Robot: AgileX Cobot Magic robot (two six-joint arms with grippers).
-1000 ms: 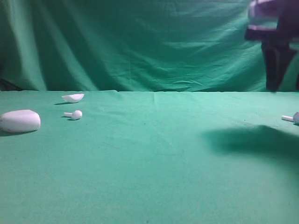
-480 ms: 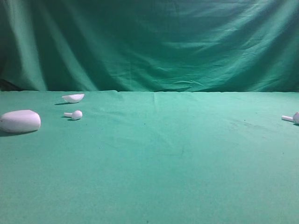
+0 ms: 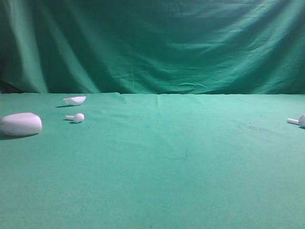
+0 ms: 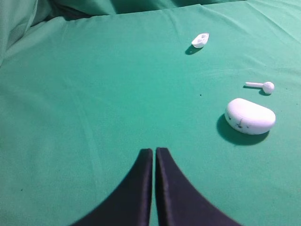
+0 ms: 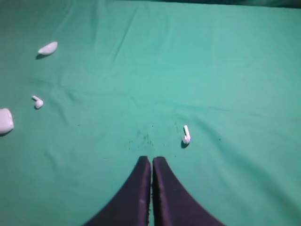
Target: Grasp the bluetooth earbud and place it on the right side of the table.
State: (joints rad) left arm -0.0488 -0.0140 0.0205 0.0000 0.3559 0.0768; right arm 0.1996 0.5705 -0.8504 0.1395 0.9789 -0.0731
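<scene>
Two pairs of fingers pressed together, bluetooth earbud (image 3: 297, 120) at table (image 3: 181, 181) right edge, second earbud (image 3: 76, 117) far left.

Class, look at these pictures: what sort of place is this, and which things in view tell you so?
Probably a staged robot test set, not a home: a table covered in plain green cloth, a matching draped green backdrop, and only a few small white props laid out, such as the tiny white plastic earbud and the white oval pebble-like case.
</scene>
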